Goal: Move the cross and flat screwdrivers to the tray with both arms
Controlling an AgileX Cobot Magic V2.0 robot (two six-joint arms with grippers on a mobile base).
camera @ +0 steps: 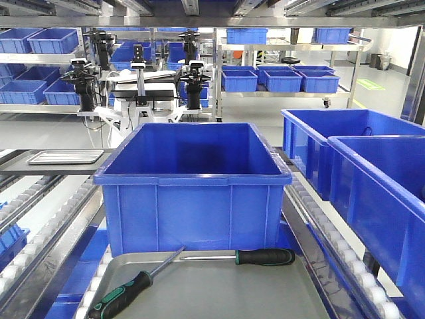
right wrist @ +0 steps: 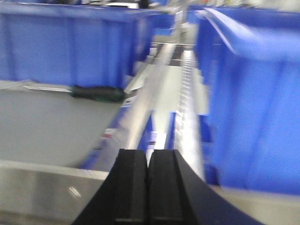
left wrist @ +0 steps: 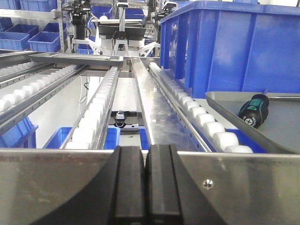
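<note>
Two screwdrivers with black and green handles lie on the grey metal tray (camera: 219, 292) in front of the big blue bin (camera: 192, 186). One screwdriver (camera: 262, 256) lies crosswise near the bin. The other screwdriver (camera: 123, 292) lies slanted at the tray's left, its shaft crossing the first one's tip. In the left wrist view its handle end (left wrist: 253, 110) shows on the tray (left wrist: 220, 101). In the blurred right wrist view the crosswise screwdriver (right wrist: 96, 92) shows on the tray (right wrist: 42, 126). My left gripper (left wrist: 145, 154) is shut and empty, left of the tray. My right gripper (right wrist: 148, 159) is shut and empty, right of the tray.
Roller conveyor rails (camera: 60, 226) run on both sides of the bin. Two more blue bins (camera: 372, 173) stand at the right, close to my right gripper (right wrist: 253, 93). A second metal tray (camera: 65, 157) sits far left. Another robot (camera: 159, 86) and shelves of bins stand behind.
</note>
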